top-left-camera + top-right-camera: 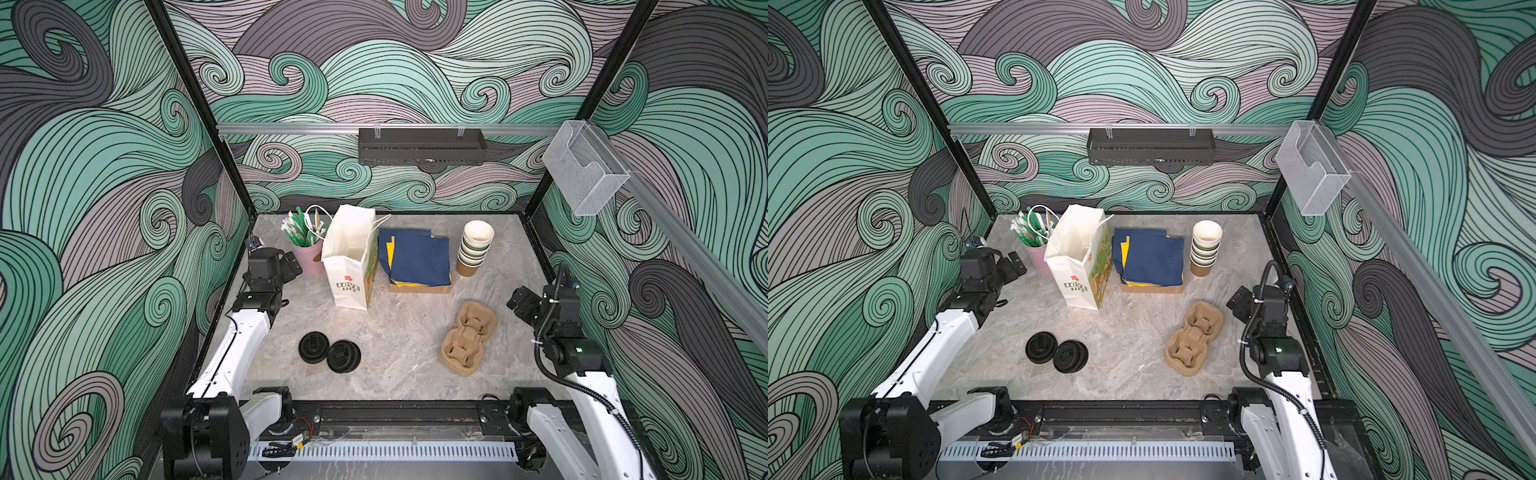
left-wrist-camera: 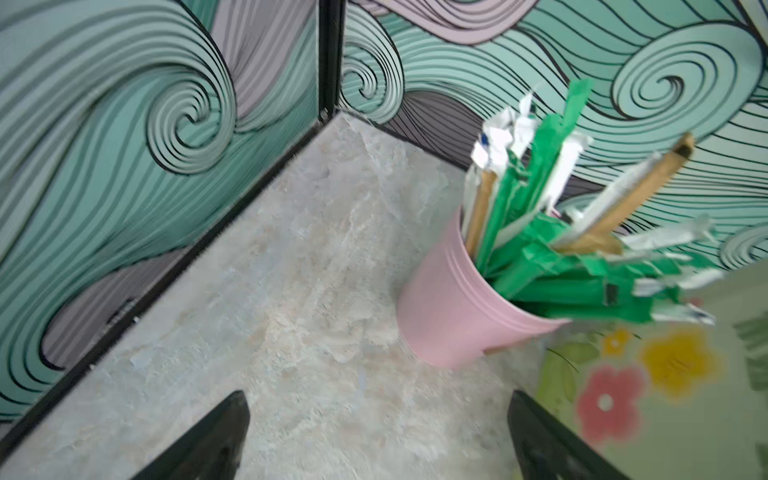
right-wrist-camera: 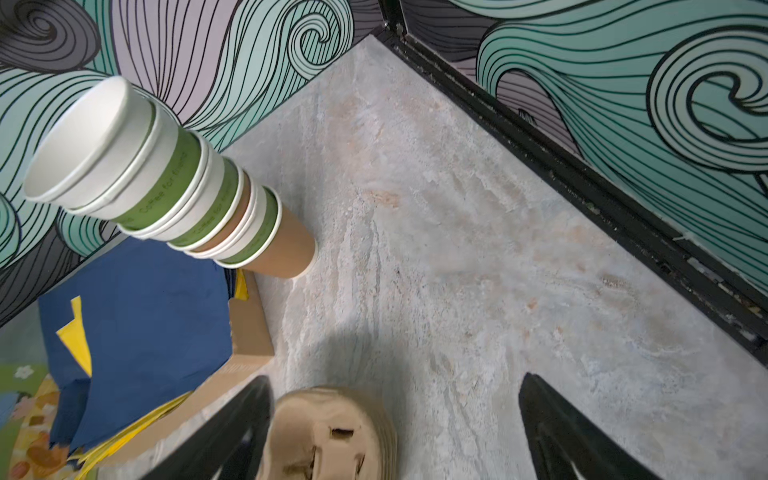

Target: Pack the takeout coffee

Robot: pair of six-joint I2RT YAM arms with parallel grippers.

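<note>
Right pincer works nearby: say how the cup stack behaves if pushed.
The cup stack stands tall on one narrow brown base cup, so a push near the top would probably tip it. Its cups are lidless paper, so likely light and crushable. They nest loosely, so lifting the top one may leave the rest behind.

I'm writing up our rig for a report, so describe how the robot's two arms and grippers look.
The left arm and right arm have white shell links with black joints and bases. The left gripper and right gripper are black, with flat, tapering fingers. The right arm carries a black ribbed cable hose fixed with white ties, and a small green light glows on one joint.
</note>
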